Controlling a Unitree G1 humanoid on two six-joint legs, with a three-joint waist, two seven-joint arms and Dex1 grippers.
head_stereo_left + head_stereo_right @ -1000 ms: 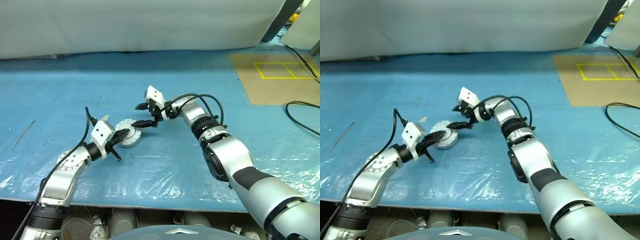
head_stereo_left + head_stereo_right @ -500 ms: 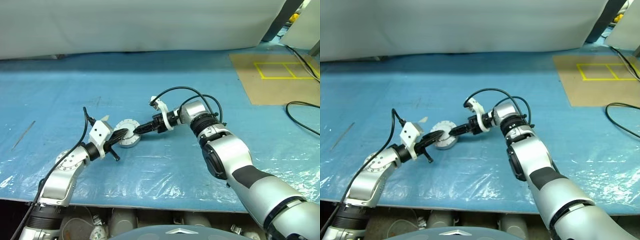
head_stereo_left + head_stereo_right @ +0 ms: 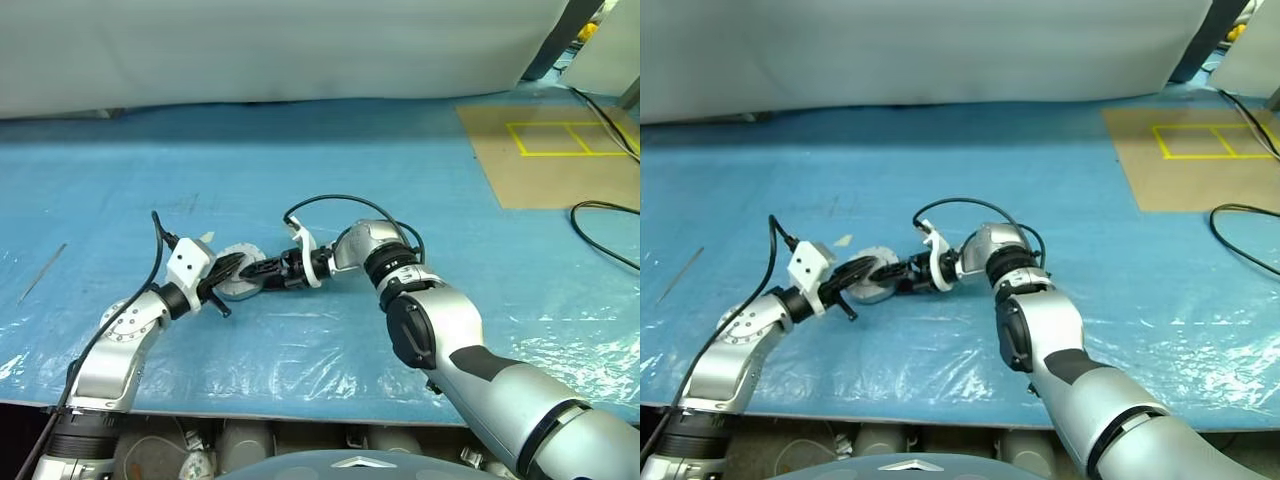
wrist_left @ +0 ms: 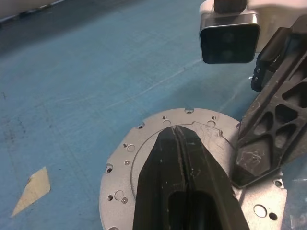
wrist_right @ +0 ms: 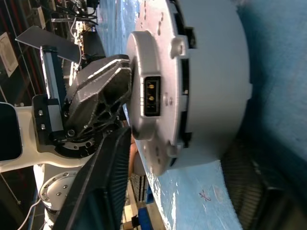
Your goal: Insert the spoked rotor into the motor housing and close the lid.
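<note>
Motor housing (image 3: 238, 279), lid (image 4: 187, 143) already seated on top, set on blue worktop (image 3: 400, 180); left tool (image 4: 184, 158), pressed together, laid on lid, apparently to steady it; right tool (image 3: 262, 273) straddling the assembly's side, judged mid-grip, jaw spread not discernible.

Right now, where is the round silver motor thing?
The motor housing sits on the blue table cover, left of the middle in the head views, squeezed between the left gripper and the right gripper, with its lid on top.
</note>
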